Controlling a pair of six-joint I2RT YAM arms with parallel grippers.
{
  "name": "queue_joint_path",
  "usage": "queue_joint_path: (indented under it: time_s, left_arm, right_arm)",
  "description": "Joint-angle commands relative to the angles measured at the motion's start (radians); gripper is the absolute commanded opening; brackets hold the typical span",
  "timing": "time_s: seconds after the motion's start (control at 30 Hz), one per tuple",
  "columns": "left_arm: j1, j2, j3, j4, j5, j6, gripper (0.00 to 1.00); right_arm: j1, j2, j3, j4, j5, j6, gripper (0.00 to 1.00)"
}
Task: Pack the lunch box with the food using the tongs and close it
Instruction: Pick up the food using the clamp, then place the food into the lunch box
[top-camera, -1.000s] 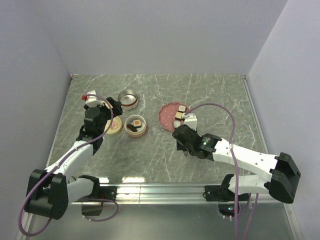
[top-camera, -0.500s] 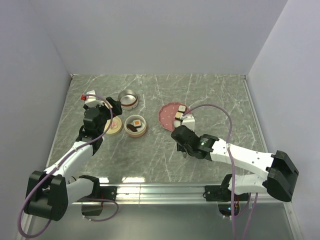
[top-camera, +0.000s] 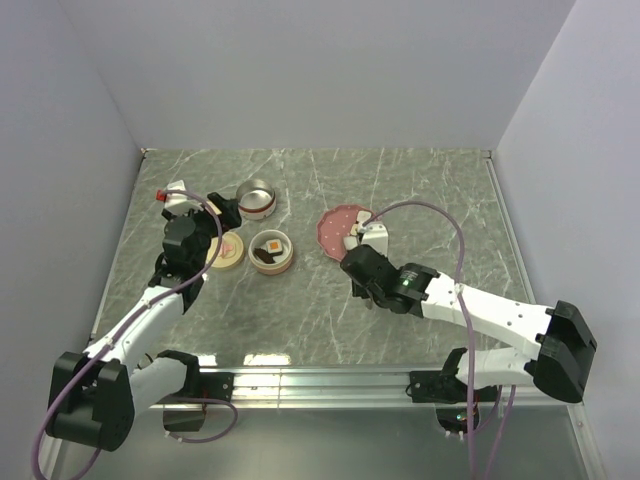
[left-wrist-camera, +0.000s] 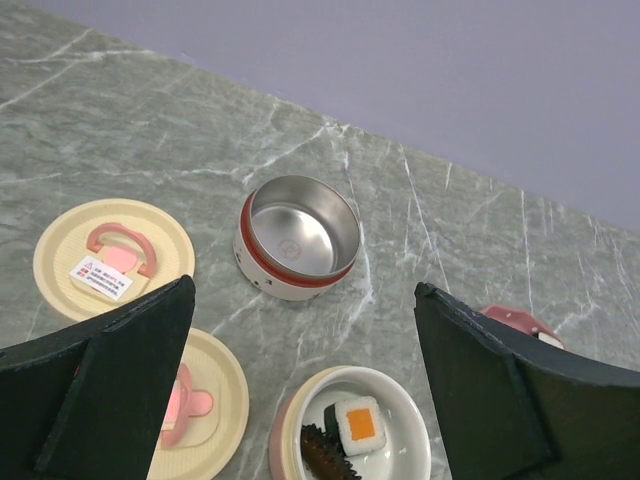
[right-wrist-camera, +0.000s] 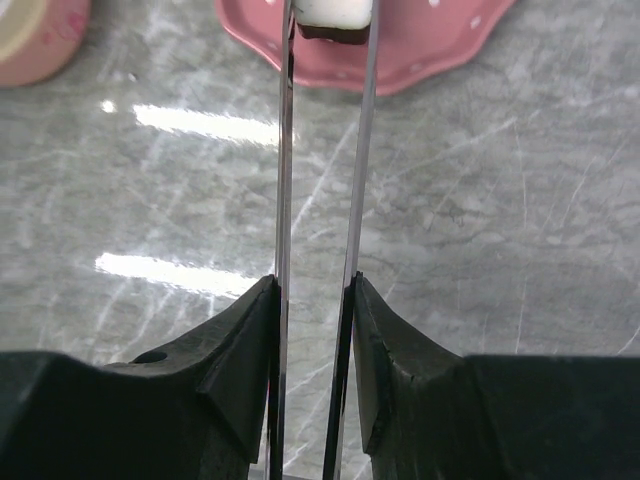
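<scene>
My right gripper (right-wrist-camera: 315, 300) is shut on the tongs (right-wrist-camera: 322, 150), one thin grey arm against each finger. The tong tips pinch a white-and-dark food piece (right-wrist-camera: 335, 14) over the pink plate (right-wrist-camera: 420, 50). From above, that gripper (top-camera: 362, 268) sits just in front of the plate (top-camera: 335, 222). The lunch box lies in parts: a white bowl (left-wrist-camera: 400, 400) holding an orange-topped piece (left-wrist-camera: 358, 424) and a dark brown oblong (left-wrist-camera: 325, 458), and an empty steel bowl with a red band (left-wrist-camera: 298, 238). My left gripper (left-wrist-camera: 305, 300) hangs open above them, holding nothing.
Two cream lids with pink handles lie left of the bowls, one (left-wrist-camera: 113, 258) bearing a label, the other (left-wrist-camera: 205, 400) partly behind my left finger. Grey walls close the table at the back and sides. A metal rail (top-camera: 320, 380) runs along the near edge.
The tongs have closed on the food piece at the plate. My right arm barely moved. The left gripper rose a little, still open.
</scene>
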Motion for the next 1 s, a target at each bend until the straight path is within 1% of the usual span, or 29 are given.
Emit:
queue_joint_path:
  time_s: [0.0, 0.2, 0.43, 0.57, 0.7, 0.83, 0.97]
  left_arm:
    - [0.006, -0.031, 0.0, 0.028, -0.044, -0.009, 0.98]
    - [0.006, -0.026, 0.0, 0.023, -0.064, -0.014, 0.98]
    - [0.004, 0.01, 0.023, 0.002, -0.123, -0.035, 0.98]
    - [0.006, 0.046, 0.036, -0.009, -0.153, -0.043, 0.98]
    - [0.007, 0.041, 0.03, -0.001, -0.173, -0.044, 0.98]
    - [0.012, 0.033, 0.023, 0.003, -0.182, -0.044, 0.98]
    - [0.012, 0.049, 0.026, 0.008, -0.182, -0.043, 0.98]
  right_arm:
    - [0.006, -0.029, 0.095, 0.014, 0.061, -0.037, 0.29]
    - [0.004, 0.006, 0.19, 0.037, 0.057, -0.112, 0.29]
    - [-0.005, 0.13, 0.323, 0.106, 0.009, -0.233, 0.29]
    - [-0.023, 0.239, 0.432, 0.152, -0.049, -0.296, 0.3]
    - [-0.055, 0.343, 0.527, 0.182, -0.113, -0.353, 0.3]
    - [-0.085, 0.467, 0.651, 0.193, -0.176, -0.402, 0.3]
    - [-0.106, 0.553, 0.75, 0.195, -0.213, -0.439, 0.29]
